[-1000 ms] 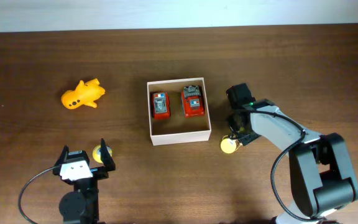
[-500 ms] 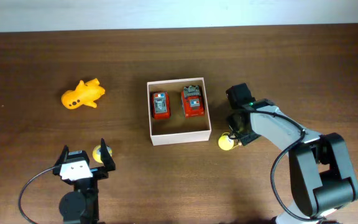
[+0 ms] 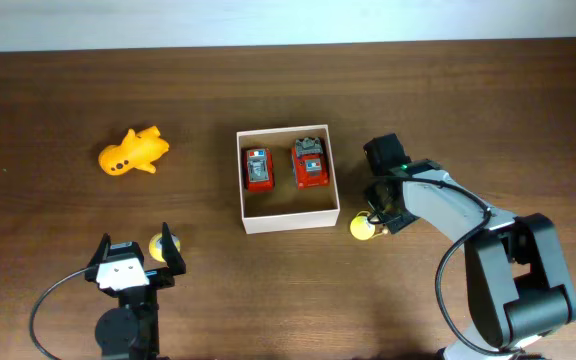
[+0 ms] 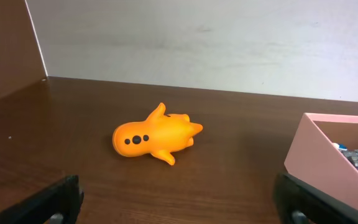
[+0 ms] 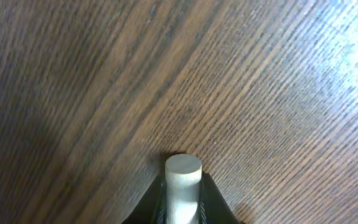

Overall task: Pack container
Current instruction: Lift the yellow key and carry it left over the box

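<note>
The container (image 3: 290, 219), a white-walled square box, sits mid-table and holds two red toy cars (image 3: 258, 169) (image 3: 310, 163). Its wall (image 4: 328, 168) shows at the right of the left wrist view. An orange toy (image 3: 133, 152) (image 4: 154, 135) lies on its side far left of the box. My left gripper (image 3: 136, 242) (image 4: 182, 208) stands wide open near the front edge, nothing between its fingers. My right gripper (image 3: 373, 222) (image 5: 183, 185) is just right of the box's front right corner, shut on a pale cylinder (image 5: 183, 168) above the wood. A small yellow round piece (image 3: 363, 228) sits at its tips.
Another small yellow round piece (image 3: 156, 247) lies beside the left gripper's right finger. A pale wall (image 4: 197, 43) backs the brown wooden table (image 3: 468, 110). The right arm (image 3: 508, 270) reaches in from the front right corner.
The right gripper's jaws have closed. The yellow piece at its tips has shifted slightly left and back, toward the box's corner. The left arm has not moved.
</note>
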Robot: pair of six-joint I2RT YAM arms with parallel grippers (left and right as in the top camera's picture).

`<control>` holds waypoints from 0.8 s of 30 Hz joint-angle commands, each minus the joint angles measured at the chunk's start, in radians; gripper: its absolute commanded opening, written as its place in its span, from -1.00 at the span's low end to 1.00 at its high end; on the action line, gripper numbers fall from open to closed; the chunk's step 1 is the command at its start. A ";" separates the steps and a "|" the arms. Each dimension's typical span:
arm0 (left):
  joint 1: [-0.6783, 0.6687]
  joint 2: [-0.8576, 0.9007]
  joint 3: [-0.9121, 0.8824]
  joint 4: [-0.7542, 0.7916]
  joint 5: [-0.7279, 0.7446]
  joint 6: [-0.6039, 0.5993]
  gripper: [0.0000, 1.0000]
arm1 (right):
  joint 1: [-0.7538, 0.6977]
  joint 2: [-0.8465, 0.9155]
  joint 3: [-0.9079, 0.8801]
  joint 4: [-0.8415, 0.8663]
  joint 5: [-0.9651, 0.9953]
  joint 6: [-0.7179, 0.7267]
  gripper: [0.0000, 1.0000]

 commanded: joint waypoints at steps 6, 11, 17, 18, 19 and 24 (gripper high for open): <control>0.006 -0.006 -0.002 -0.005 0.007 0.016 0.98 | 0.004 0.014 0.074 -0.020 -0.010 -0.145 -0.75; 0.006 -0.006 -0.002 -0.005 0.007 0.016 0.99 | 0.003 0.007 0.150 -0.048 -0.005 -0.245 -0.75; 0.006 -0.006 -0.002 -0.005 0.007 0.015 0.99 | -0.007 0.002 0.285 -0.116 0.023 -0.378 -0.75; 0.006 -0.006 -0.002 -0.005 0.007 0.016 0.99 | -0.011 0.001 0.309 -0.135 0.026 -0.395 -0.75; 0.006 -0.006 -0.002 -0.005 0.007 0.016 0.99 | -0.017 0.001 0.335 -0.156 0.031 -0.410 -0.75; 0.006 -0.006 -0.002 -0.005 0.007 0.015 0.99 | -0.035 0.001 0.443 -0.236 0.071 -0.483 -0.75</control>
